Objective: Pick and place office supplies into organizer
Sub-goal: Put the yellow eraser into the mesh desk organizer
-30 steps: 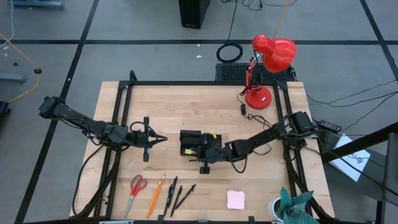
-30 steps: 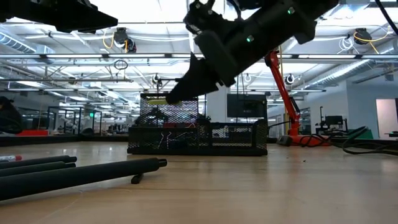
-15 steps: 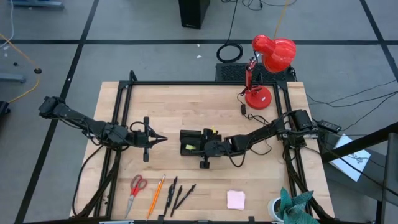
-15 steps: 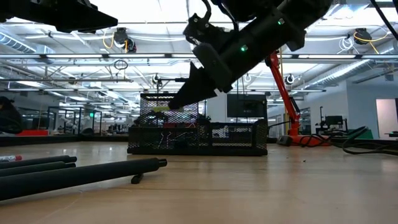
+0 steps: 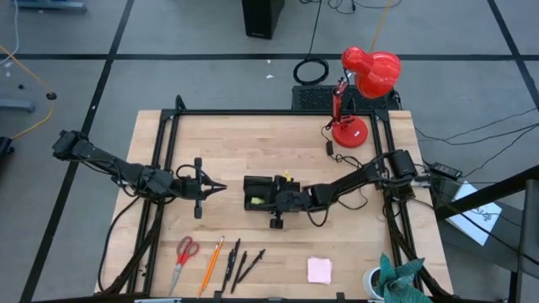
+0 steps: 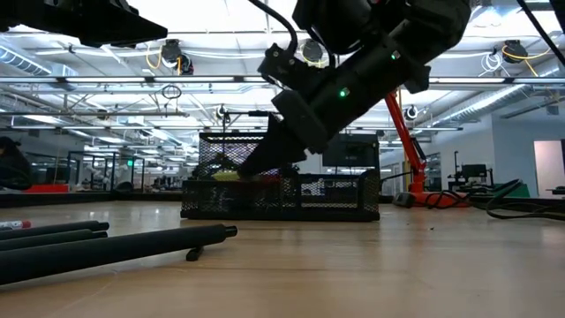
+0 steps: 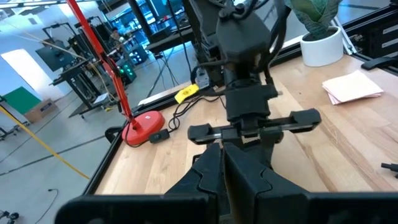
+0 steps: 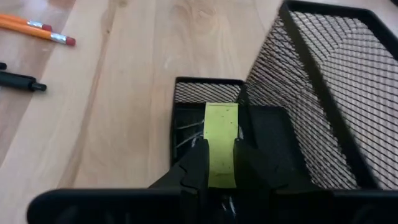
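The right gripper (image 8: 217,163) pinches a small, flat yellow-green piece (image 8: 221,144) between its closed fingers, holding it low over the shallow compartment of the black wire-mesh organizer (image 5: 259,192) at the table's centre. The piece looks light and thin, probably stiff enough to stay straight when gripped by its near end, as it is now; it should drop freely once released. The right wrist view shows the grip best; the high view shows just a yellow speck, but also the red-handled scissors (image 5: 184,255), orange pencil (image 5: 210,263) and black pens (image 5: 241,263) waiting along the near edge. The left gripper (image 5: 212,188) waits, closed and empty, left of the organizer.
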Action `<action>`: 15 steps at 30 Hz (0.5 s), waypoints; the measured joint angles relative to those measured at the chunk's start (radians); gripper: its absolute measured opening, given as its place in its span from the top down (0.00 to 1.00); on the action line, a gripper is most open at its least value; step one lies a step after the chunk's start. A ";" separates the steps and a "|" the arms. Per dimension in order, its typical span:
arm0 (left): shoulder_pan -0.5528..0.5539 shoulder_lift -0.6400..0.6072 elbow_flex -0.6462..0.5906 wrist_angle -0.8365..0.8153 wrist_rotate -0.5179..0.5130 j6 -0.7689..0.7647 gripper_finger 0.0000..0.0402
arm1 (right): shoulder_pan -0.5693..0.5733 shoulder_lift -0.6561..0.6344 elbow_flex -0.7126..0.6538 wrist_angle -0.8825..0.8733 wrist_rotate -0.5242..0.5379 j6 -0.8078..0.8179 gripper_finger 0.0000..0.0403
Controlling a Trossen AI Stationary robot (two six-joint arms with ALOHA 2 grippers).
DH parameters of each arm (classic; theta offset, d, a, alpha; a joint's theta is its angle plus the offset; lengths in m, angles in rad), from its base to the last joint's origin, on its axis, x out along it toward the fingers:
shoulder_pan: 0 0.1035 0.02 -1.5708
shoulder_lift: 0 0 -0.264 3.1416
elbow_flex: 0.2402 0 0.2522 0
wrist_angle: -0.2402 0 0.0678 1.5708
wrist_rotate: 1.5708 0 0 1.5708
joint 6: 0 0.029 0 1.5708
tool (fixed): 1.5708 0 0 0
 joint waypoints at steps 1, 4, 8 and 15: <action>0.000 0.000 0.000 0.000 0.000 0.000 0.94 | 0.000 0.004 0.001 0.008 -0.002 0.000 0.87; 0.000 0.000 0.000 -0.001 0.000 0.000 0.94 | 0.000 0.005 0.000 0.010 -0.001 0.000 0.87; 0.000 0.000 0.000 -0.001 0.000 0.000 0.94 | 0.000 0.001 0.000 0.007 0.001 -0.005 0.86; 0.000 0.000 0.000 -0.001 0.000 0.000 0.94 | 0.002 0.001 0.000 0.006 0.002 0.002 0.78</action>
